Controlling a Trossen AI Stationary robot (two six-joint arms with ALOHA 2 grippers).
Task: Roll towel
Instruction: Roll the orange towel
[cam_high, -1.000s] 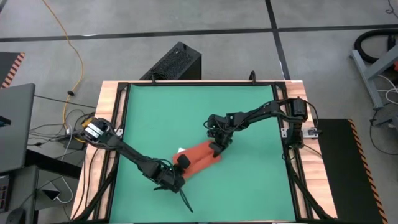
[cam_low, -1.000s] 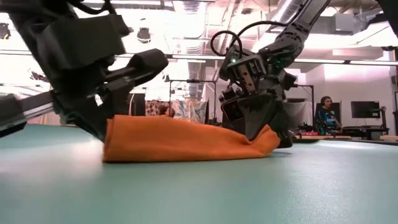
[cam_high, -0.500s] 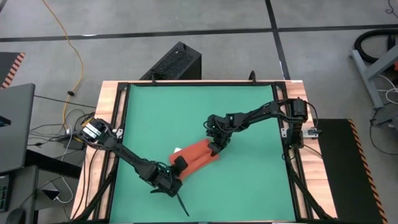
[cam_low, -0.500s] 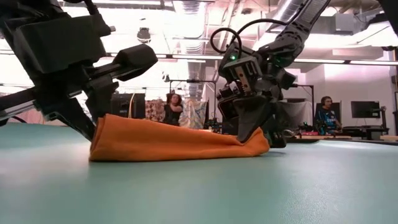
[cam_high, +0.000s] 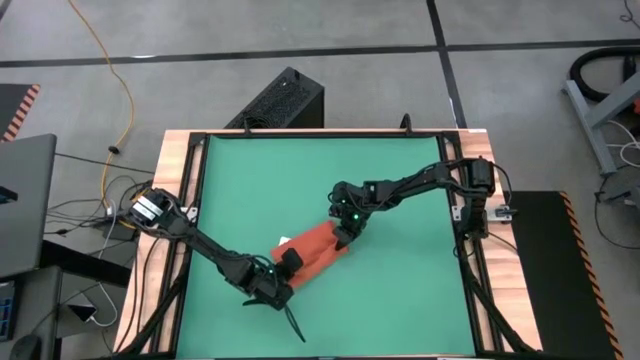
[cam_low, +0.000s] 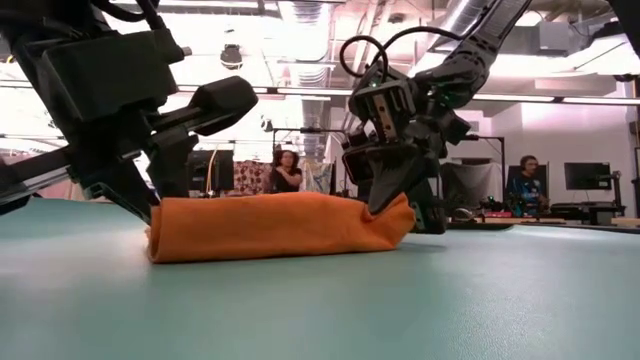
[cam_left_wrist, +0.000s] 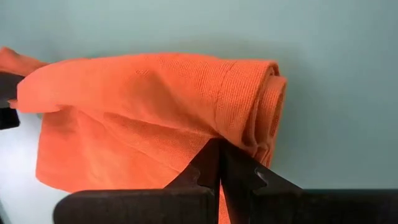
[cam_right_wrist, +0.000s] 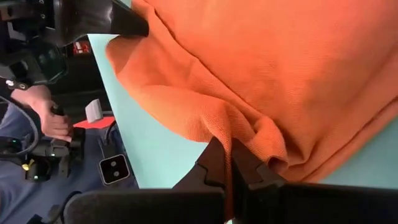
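The orange-red towel (cam_high: 314, 250) lies on the green mat as a thick, partly rolled bundle (cam_low: 275, 225), slanting from near left to far right. Its layered, rolled end shows in the left wrist view (cam_left_wrist: 268, 109). My left gripper (cam_high: 287, 264) is shut on the towel's near-left end. My right gripper (cam_high: 344, 235) is shut on its far-right end. In the low view the left gripper (cam_low: 155, 203) stands at the bundle's left end and the right gripper (cam_low: 388, 198) at its right end. My left gripper pinches the towel's near edge (cam_left_wrist: 211, 138) between its two shut fingers, close to the rolled end. The fingers slant down from the table's near left. The towel rests on the mat. My right gripper pinches a bunched fold of the towel (cam_right_wrist: 239, 127) at its far-right end between its two shut fingers. The fingers slant down from the table's far right. Several layers gather at the fingertips. The bundle's underside lies on the mat.
The green mat (cam_high: 260, 180) is framed by a wooden border with black rails (cam_high: 190, 200). Bare mat lies toward the far and right sides. A black box (cam_high: 280, 98) stands beyond the far edge. People and a hand (cam_right_wrist: 46, 121) show in the room behind.
My right gripper has moved a little toward the table's far left, carrying the towel's right end with it. The towel, earlier low and sloping down to that end, now stands as a shorter, thicker, level bundle. Both grippers stay shut.
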